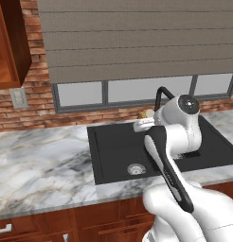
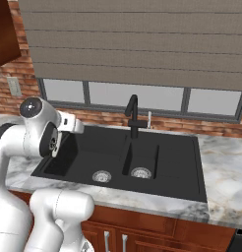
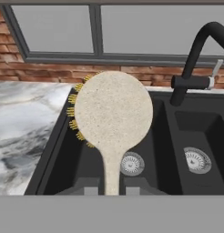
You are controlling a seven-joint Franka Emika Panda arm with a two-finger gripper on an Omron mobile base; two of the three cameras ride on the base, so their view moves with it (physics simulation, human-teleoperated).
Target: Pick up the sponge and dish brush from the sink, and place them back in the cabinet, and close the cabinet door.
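With the two-finger gripper (image 3: 112, 189) clamped on the cream round-headed dish brush (image 3: 113, 113) above the black matte sink (image 3: 50, 154), carry it level toward the reddish-brown wooden cabinet (image 1: 12, 42).

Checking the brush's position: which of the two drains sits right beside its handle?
The left-basin drain, touching the dish brush handle in the hand view; the other drain lies past the divider.

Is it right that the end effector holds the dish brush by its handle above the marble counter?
Not quite. The hand view shows the end effector holding the dish brush by its handle above the sink, not above the marble counter.
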